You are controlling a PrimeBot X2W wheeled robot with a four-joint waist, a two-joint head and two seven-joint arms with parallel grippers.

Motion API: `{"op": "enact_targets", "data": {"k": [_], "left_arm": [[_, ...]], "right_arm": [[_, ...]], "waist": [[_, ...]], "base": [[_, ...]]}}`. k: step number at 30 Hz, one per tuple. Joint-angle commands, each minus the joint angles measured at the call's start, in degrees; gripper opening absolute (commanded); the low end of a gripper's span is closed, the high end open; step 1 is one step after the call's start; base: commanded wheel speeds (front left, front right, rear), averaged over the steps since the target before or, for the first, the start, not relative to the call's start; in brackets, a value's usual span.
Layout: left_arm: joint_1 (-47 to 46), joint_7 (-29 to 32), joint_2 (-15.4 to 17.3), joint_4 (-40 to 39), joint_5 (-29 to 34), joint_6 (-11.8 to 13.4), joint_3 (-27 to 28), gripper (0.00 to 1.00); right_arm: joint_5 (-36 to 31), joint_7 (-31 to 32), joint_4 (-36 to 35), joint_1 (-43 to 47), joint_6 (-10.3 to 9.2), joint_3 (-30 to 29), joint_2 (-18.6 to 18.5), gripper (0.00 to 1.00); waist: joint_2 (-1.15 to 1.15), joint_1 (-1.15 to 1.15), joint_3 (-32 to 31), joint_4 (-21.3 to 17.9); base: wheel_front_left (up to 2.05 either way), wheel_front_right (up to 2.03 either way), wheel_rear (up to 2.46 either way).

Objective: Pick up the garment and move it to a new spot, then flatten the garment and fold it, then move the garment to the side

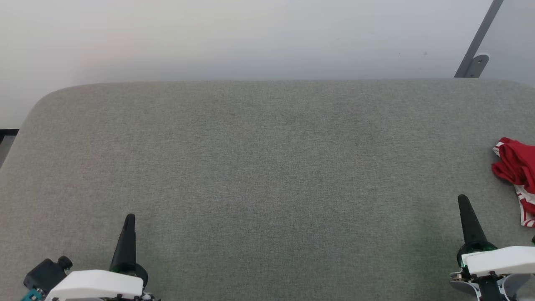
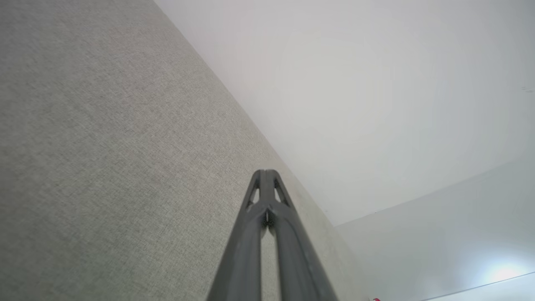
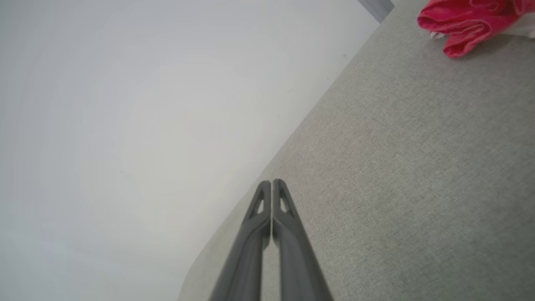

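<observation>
The garment (image 1: 517, 170) is a crumpled red heap with red-and-white striped trim, lying at the right edge of the head view and partly cut off there; the right wrist view catches its red folds (image 3: 468, 23) at the top right. My right gripper (image 1: 463, 200) hovers just left of and nearer than the garment, apart from it, fingers pressed together with nothing between them (image 3: 271, 182). Far off at the lower left, my left gripper (image 1: 130, 218) is shut and empty too (image 2: 265, 172).
A wide grey fabric surface (image 1: 267, 167) with rounded far corners spans the view. A pale wall (image 1: 250, 37) rises behind it. A grey metal bracket (image 1: 476, 54) leans at the far right.
</observation>
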Motion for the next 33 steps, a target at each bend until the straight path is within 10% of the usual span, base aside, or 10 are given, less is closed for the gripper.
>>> {"op": "enact_targets", "data": {"k": [1, 33], "left_arm": [[-1.53, 0.33, 0.23, -0.38, -1.26, -0.08, 0.23, 0.0], [-4.88, 5.24, -0.35, 2.03, -19.45, -0.13, 1.49, 0.0]], "right_arm": [[1.05, 0.21, -0.2, -1.02, 0.01, -0.17, -0.12, 0.0], [15.61, 4.97, 1.04, -3.06, 0.0, -0.81, 2.83, 0.0]], "waist": [[0.0, 0.0, -0.02, -0.02], [0.0, 0.0, -0.96, -0.91]], "base": [[0.0, 0.0, 0.0], [0.0, 0.0, 0.0]]}}
